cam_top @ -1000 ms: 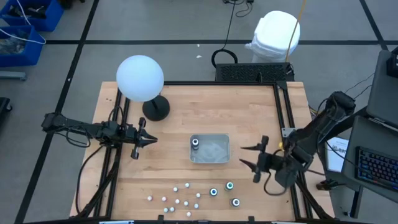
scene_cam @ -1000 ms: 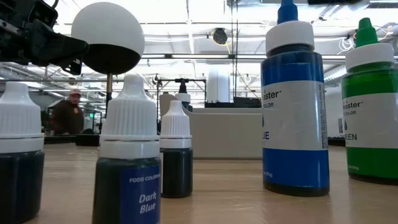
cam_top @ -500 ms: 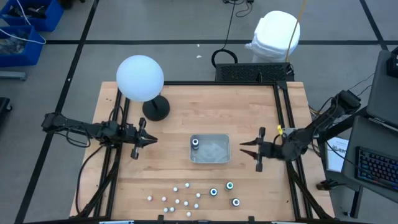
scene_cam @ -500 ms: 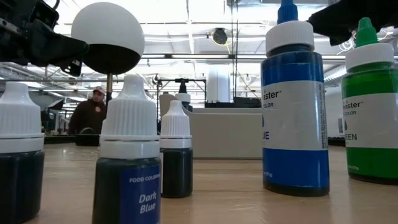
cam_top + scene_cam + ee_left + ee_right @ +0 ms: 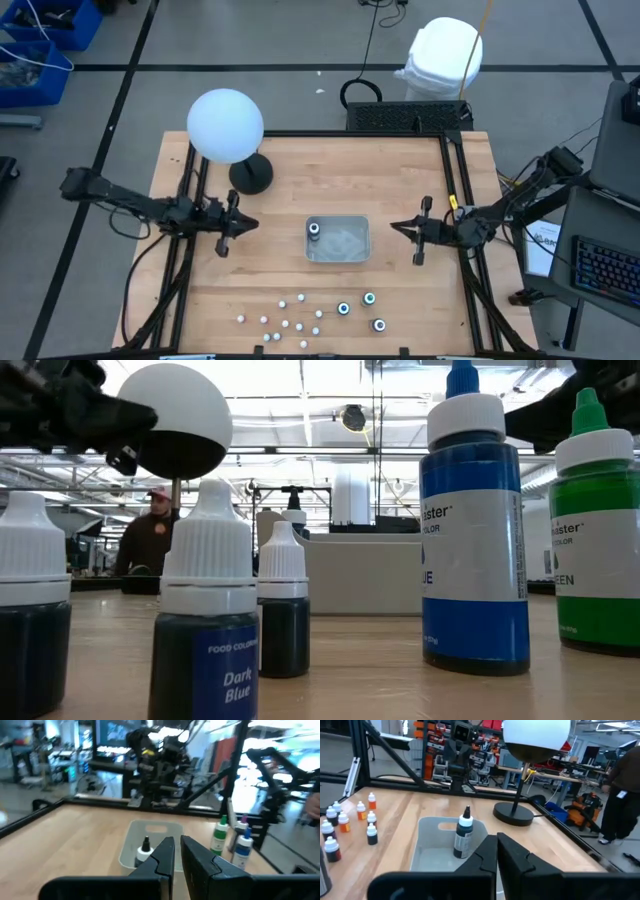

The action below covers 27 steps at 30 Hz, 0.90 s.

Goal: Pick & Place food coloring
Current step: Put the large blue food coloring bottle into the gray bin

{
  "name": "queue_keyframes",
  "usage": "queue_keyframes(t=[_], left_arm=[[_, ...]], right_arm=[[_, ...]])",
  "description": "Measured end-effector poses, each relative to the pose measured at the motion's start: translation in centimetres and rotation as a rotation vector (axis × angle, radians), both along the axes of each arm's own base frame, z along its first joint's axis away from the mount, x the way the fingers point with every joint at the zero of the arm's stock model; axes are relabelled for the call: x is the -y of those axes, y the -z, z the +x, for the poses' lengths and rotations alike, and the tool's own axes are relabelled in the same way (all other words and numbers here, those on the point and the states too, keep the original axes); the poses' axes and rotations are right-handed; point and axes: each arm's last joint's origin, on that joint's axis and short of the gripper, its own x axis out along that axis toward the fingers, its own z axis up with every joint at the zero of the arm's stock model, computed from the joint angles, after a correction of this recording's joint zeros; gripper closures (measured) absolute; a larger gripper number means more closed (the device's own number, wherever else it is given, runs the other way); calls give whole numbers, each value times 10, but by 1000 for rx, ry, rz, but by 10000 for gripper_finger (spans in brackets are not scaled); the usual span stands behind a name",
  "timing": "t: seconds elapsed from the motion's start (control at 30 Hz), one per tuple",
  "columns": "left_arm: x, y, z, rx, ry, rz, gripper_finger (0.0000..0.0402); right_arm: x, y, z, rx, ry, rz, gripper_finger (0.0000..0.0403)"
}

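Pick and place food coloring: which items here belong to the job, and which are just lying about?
Job items:
food coloring bottles grouped at the table's near edge
one bottle already standing in the grey tray

Lying about:
globe lamp
white bag beyond the table

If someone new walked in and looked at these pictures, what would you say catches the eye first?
Probably the big white globe lamp at the table's far left. Next, the grey tray at the table's middle with a single dark bottle standing in it, flanked by the left end effector and right end effector. The remaining food coloring bottles cluster along the near edge.
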Motion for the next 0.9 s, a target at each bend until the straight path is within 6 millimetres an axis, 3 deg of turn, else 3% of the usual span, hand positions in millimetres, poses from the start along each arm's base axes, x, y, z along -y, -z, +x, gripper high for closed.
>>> queue_keyframes(t=[0.23, 0.53, 0.73, 0.9], left_arm=[[40, -19, 49, -187, 18, 31, 364], [126, -30, 123, -288, 93, 83, 364], [174, -21, 165, -300, 7, 61, 364], [202, -8, 200, -311, 12, 105, 364]], right_arm=[[1, -6, -3, 26, -55, -21, 402], [2, -7, -4, 38, -51, -17, 402], [1, -7, -4, 39, -53, -14, 402], [1, -7, -4, 36, -62, -19, 402]])
